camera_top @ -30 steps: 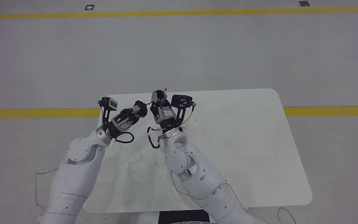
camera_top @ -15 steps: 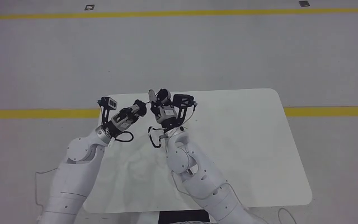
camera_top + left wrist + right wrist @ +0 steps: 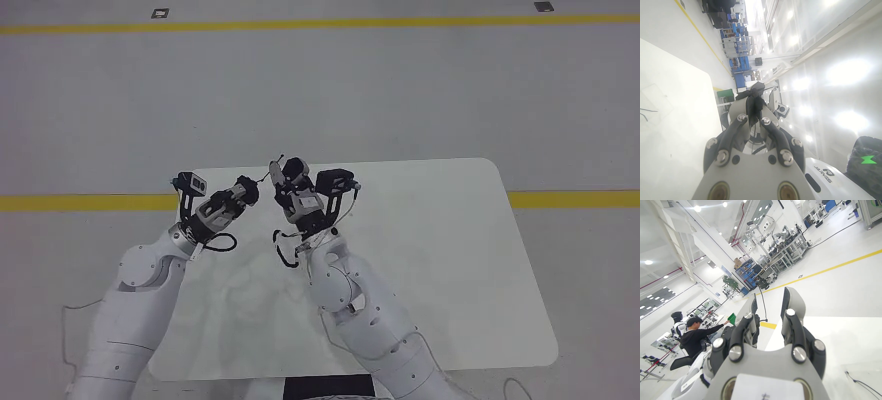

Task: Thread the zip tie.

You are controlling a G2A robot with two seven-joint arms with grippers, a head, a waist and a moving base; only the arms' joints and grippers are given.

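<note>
Both arms are raised over the far-left part of the white counter, their wrists drawn close together. The left gripper points toward the right gripper, and the two sit just beside each other above the counter's far edge. In the left wrist view, the left gripper has its fingers pressed together, dark pads meeting at the tips; it appears clamped on the lower end of the zip tie, though the exact contact is hard to make out. In the right wrist view, the right gripper has its fingers spread apart and grips nothing. The zip tie, a thin black strand, rises between them, closer to the finger on the left gripper's side, with its hooked lower end next to the dark body of the left gripper. Off the counter, a yellow line runs across the floor. Two loose black ties lie flat on the counter on a clear sheet, well apart from both grippers.
</note>
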